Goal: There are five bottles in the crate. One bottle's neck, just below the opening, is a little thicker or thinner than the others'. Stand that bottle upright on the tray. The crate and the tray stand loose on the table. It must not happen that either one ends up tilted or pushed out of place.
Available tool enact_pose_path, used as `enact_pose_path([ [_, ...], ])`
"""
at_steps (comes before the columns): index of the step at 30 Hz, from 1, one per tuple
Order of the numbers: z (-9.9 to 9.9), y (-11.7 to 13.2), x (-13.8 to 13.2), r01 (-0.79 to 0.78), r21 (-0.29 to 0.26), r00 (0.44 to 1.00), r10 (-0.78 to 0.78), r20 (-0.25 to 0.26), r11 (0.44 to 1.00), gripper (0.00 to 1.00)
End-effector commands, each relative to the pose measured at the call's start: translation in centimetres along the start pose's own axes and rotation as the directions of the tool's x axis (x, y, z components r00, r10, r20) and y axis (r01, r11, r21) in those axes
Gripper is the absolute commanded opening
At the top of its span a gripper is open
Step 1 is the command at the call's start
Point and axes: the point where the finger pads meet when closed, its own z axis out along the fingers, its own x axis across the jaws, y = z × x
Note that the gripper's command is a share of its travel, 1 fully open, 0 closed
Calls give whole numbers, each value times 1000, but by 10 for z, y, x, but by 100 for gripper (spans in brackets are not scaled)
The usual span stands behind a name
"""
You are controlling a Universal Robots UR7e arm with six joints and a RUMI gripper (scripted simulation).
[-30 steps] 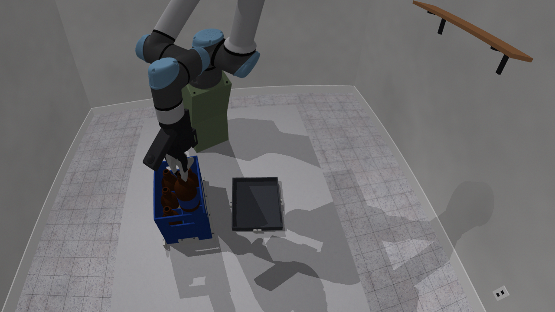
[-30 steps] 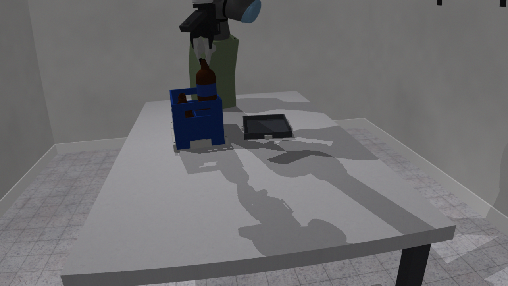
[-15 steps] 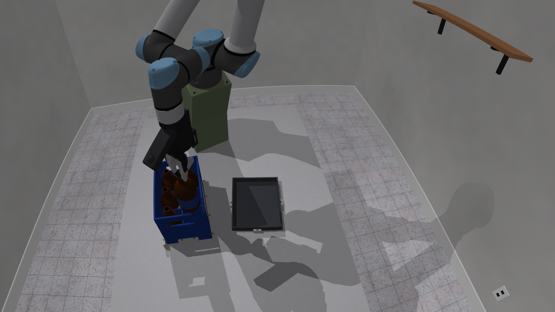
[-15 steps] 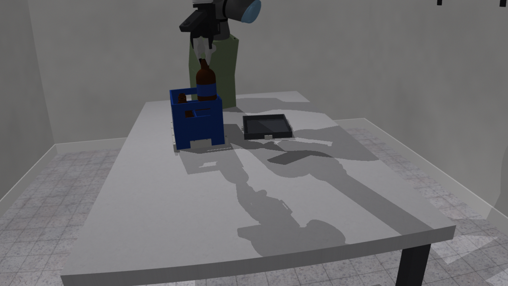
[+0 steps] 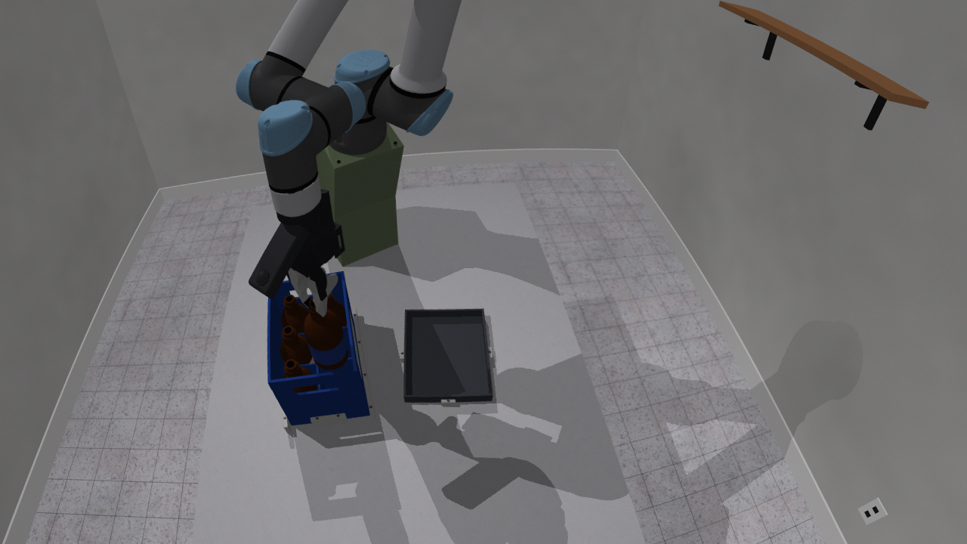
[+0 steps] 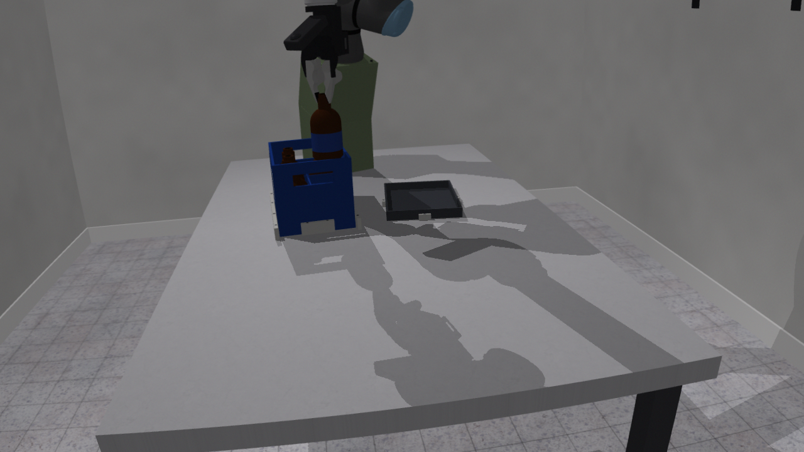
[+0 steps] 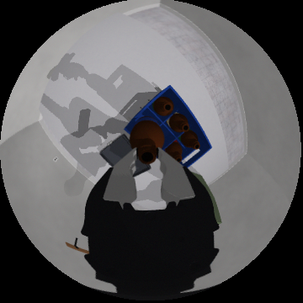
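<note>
Pincer (image 5: 315,307) (image 6: 323,99) (image 7: 146,148) shut on a bottle neck, just over the crate (image 5: 324,399) (image 6: 315,202) (image 7: 170,91)

Grips the neck of the held bottle (image 5: 322,331) (image 6: 325,120) (image 7: 146,132) from two sides, fingers mostly closed, only a neck's width apart. Leaves the mouth uncovered between the tips, and the body hanging below, close to upright with perhaps a slight lean. Probably takes the neck as the slimmest, handiest part to reach from above, without crowding the neighbours. Keeps the base downward too, ready for standing.

Shows the base around rim height in the exterior view; hard to judge as fully clear of the walls. Calls, then, for a little more height before any sideways travel, or risks knocking the loose crate.

Down in the crate, shows four other bottles (image 5: 295,347) (image 6: 287,154) (image 7: 162,107), parted by dividers, likely to stop knocking and tipping. Too small here to compare necks; cannot confirm the held one as the odd one out.

Farther out, beside the crate with a gap between, sits the low-walled tray (image 5: 449,398) (image 6: 404,215) (image 7: 115,153) on the tabletop (image 5: 257,473) (image 6: 225,337) (image 7: 101,42), bottle not yet delivered. Suits a short carry, then a gentle, level lowering, so as not to shove the tray.
</note>
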Motion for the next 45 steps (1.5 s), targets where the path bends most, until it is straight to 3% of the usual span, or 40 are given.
enact_pose_path([
  [1, -1, 0, 0, 0, 1, 1000, 0, 0, 1000, 0],
  [22, -18, 0, 0, 0, 1, 1000, 0, 0, 1000, 0],
  [45, -19, 0, 0, 0, 1, 1000, 0, 0, 1000, 0],
])
